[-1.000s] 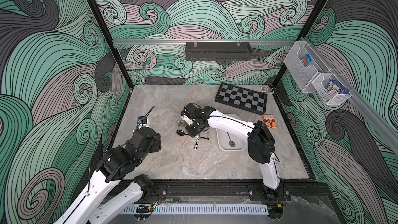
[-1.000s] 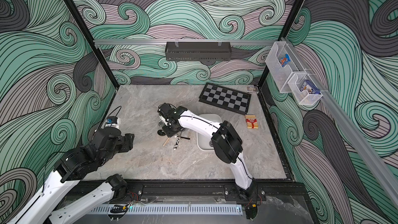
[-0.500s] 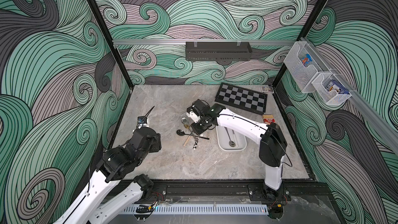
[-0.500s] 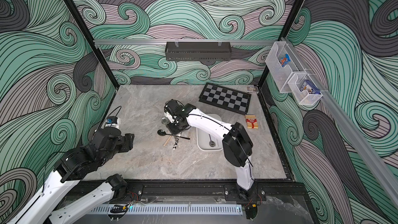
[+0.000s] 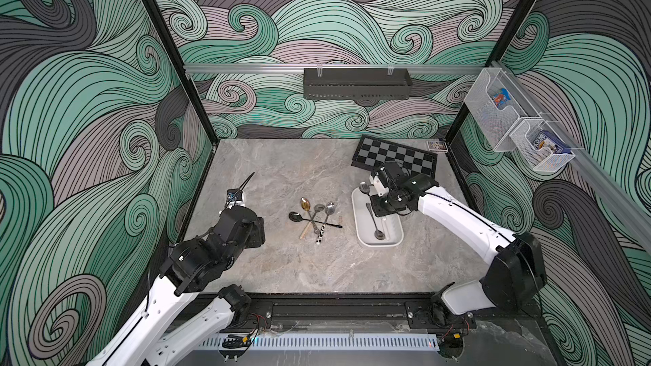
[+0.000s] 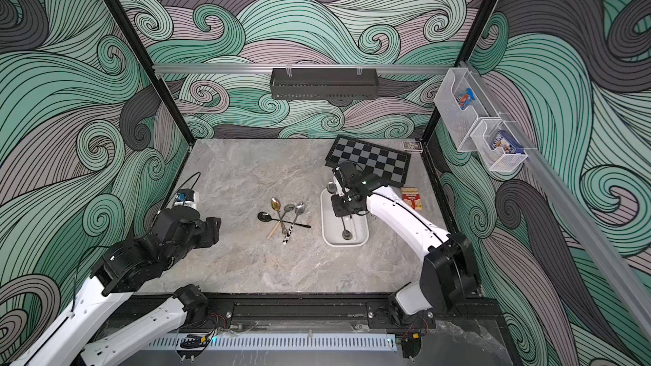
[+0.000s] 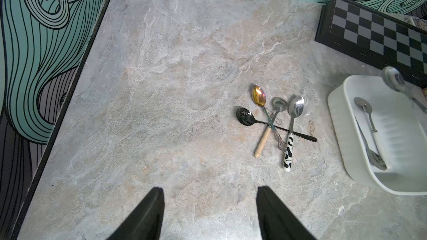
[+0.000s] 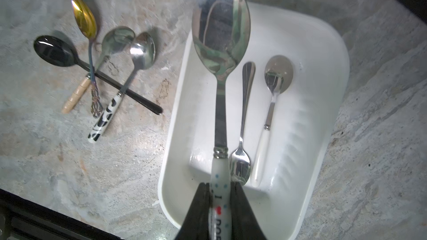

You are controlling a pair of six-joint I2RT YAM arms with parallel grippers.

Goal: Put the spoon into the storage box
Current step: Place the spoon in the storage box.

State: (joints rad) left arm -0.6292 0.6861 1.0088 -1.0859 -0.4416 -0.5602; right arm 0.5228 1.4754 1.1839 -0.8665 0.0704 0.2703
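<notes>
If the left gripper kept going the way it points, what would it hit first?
Probably bare tabletop: the open left gripper angles down at it, and the pile of spoons lies farther on. Depth is unclear.

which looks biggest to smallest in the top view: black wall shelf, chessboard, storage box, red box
1. black wall shelf
2. chessboard and storage box: about alike, and the board sits farther back, so not ranked
3. red box
</notes>
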